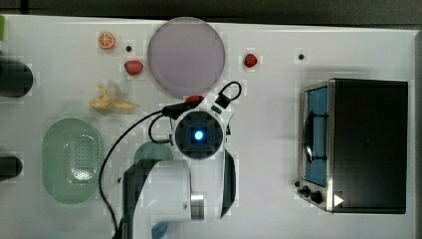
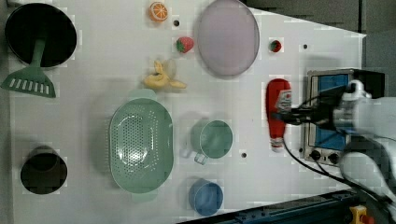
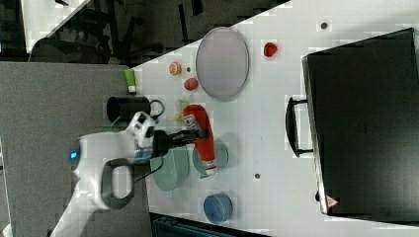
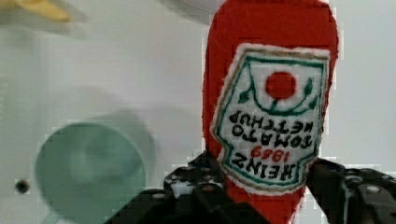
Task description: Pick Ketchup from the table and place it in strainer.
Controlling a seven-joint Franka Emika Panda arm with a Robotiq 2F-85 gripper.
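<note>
White tabletop [image 2: 93, 60], cluttered but calm. Nearest the wrist camera, the gripper [image 4: 261, 186] has its jaws clamped on the Ketchup [image 4: 273, 107], label facing the lens. In the left view the bottle looks lifted clear of the surface, though that is hard to judge. To do the carry well: keep it level, cross above the teal cup [image 2: 212, 138], release over the strainer [image 2: 140, 144]. Farther off sit 2 strawberries and the plate [image 2: 227, 36]. The bottle's cap end is hidden behind the jaws.

In the left view, the strainer [image 2: 140, 144] lies open-topped with nothing inside. A teal mug [image 2: 212, 138] stands between it and the raised Ketchup [image 2: 277, 112]. The banana [image 2: 161, 79] and blue cup [image 2: 205, 197] flank that stretch of worktop [image 2: 93, 93].
</note>
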